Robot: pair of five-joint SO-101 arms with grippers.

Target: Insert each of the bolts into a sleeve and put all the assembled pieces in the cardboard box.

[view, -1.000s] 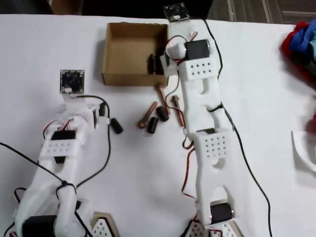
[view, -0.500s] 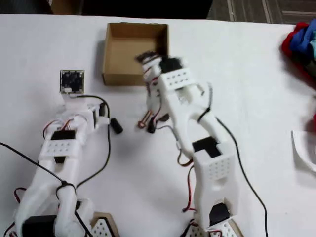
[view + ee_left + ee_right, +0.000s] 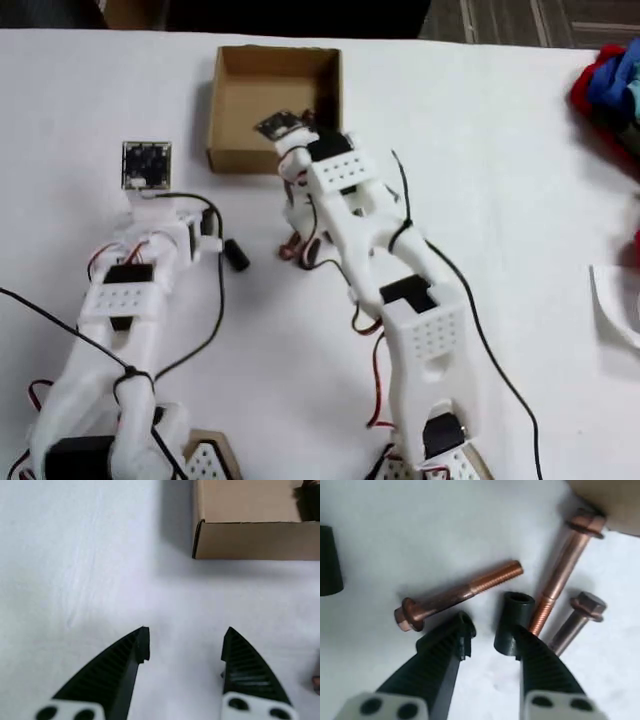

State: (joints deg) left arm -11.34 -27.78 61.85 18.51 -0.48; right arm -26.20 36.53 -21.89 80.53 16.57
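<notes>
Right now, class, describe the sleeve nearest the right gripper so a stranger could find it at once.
Find the cardboard box; three copper bolts lie just off its near wall. Among them, between the fingers of the open right gripper, sits the sleeve. Unlike them, it is short, black and hollow.

The sleeve [image 3: 512, 614] lies between two bolts [image 3: 460, 594], near the cardboard box [image 3: 222, 110].

From above, the right arm [image 3: 345, 190] covers most of the loose bolts [image 3: 287, 252]. In the right wrist view, one black sleeve [image 3: 329, 560] is cut by the edge, and a pincer finger [image 3: 542, 667] hides part of the shank of the rightmost bolt [image 3: 581, 615].
</notes>
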